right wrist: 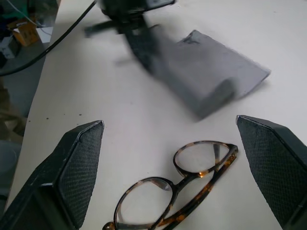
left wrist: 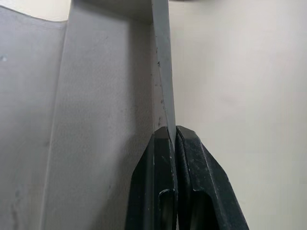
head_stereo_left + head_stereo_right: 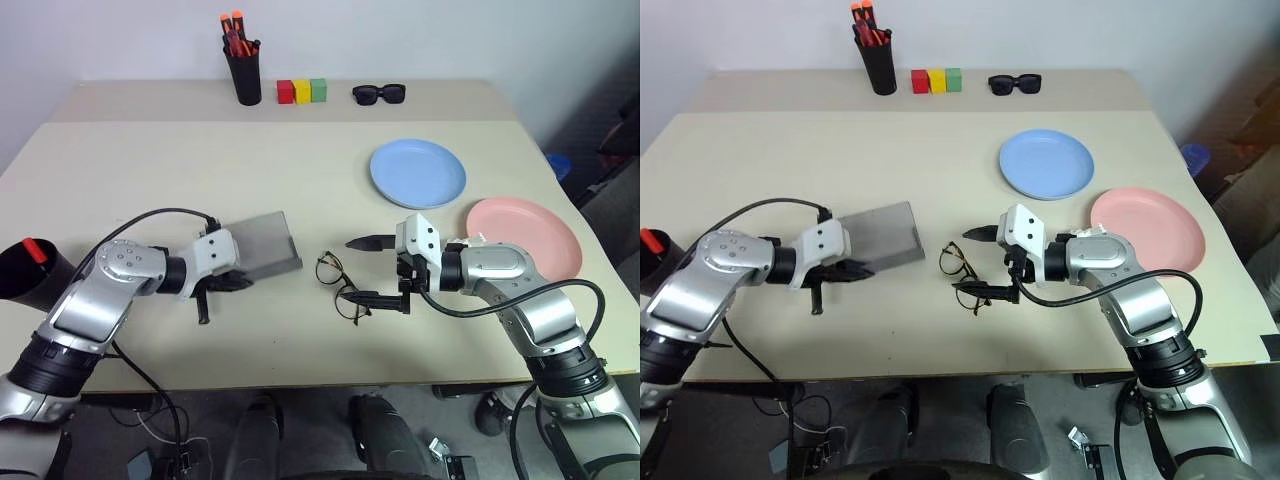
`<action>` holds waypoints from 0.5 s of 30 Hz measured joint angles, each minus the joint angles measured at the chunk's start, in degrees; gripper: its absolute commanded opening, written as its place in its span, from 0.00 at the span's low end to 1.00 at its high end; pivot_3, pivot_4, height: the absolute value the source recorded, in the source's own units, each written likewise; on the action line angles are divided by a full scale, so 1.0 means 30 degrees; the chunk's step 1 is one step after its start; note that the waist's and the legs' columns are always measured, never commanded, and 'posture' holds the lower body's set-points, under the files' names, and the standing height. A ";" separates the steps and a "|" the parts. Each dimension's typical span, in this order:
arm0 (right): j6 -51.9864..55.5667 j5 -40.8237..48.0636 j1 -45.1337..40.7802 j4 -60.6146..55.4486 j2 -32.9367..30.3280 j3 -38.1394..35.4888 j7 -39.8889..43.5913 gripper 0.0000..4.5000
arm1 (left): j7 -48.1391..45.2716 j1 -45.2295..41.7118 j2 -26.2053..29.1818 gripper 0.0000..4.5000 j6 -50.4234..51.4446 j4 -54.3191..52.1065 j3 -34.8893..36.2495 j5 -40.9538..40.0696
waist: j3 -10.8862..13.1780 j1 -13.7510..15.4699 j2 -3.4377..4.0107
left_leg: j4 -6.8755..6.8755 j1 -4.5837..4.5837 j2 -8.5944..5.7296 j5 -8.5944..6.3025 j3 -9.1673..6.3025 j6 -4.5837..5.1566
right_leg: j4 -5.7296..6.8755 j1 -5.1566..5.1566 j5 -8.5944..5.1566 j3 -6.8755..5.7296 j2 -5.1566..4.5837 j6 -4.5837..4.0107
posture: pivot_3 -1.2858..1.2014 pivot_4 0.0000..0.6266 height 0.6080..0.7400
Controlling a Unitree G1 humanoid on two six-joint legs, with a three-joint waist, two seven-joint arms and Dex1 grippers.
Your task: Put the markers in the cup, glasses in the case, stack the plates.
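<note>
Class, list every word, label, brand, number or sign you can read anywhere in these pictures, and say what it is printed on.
None can be read.
Case: plain grey fabric, no label.
Plates, blue and pink: plain.
Blocks: red, yellow, green, no marks visible.
Pen holder and its markers: any print too small to read.
Glasses and sunglasses: no brand visible.
</note>
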 measured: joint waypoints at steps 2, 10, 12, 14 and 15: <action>0.0003 -0.0151 -0.0139 0.0014 0.0001 0.0149 0.0044 1.00 | -0.0086 0.0064 0.0075 0.01 -0.0320 -0.0091 -0.0001 0.0090 | -0.0001 0.0015 -0.0003 | 0.0019 -0.0003 -0.0002 0.0000 0.0005 0.0000 | -0.0006 0.0003 0.0003 0.0002 -0.0004 -0.0005 | 0.52 0.24 1.00; 0.0047 -0.0791 -0.0328 0.0498 0.0022 0.0539 -0.0069 1.00 | -0.0252 -0.2073 -0.0512 0.01 -0.2237 0.2016 -0.1056 0.1863 | 0.0000 -0.0029 -0.0001 | 0.0010 -0.0007 -0.0002 0.0000 0.0009 0.0005 | -0.0001 -0.0003 0.0003 0.0000 -0.0001 0.0000 | 0.52 0.24 1.00; 0.0351 -0.0992 -0.0343 0.0780 0.0010 0.0581 -0.0259 1.00 | -0.0537 -0.2673 -0.0820 0.01 -0.2833 0.2764 -0.1412 0.2151 | 0.0000 -0.0036 0.0000 | 0.0010 -0.0006 -0.0002 0.0001 0.0007 0.0007 | 0.0007 -0.0002 0.0003 -0.0001 0.0001 0.0001 | 0.52 0.24 1.00; 0.0913 -0.1038 -0.0345 0.0875 0.0010 0.0591 -0.0436 1.00 | -0.0862 -0.3172 -0.1092 0.01 -0.3380 0.3511 -0.1577 0.2419 | 0.0000 -0.0039 0.0000 | 0.0010 -0.0006 -0.0001 0.0002 0.0007 0.0008 | 0.0014 -0.0005 0.0004 -0.0001 0.0004 0.0003 | 0.52 0.24 1.00; 0.1267 -0.1015 -0.0343 0.0880 0.0011 0.0575 -0.0556 1.00 | -0.1069 -0.3414 -0.1173 0.01 -0.3580 0.3851 -0.1695 0.2468 | 0.0000 -0.0046 0.0000 | 0.0010 -0.0006 -0.0001 0.0002 0.0007 0.0008 | 0.0016 -0.0006 0.0004 0.0000 0.0004 0.0004 | 0.52 0.24 1.00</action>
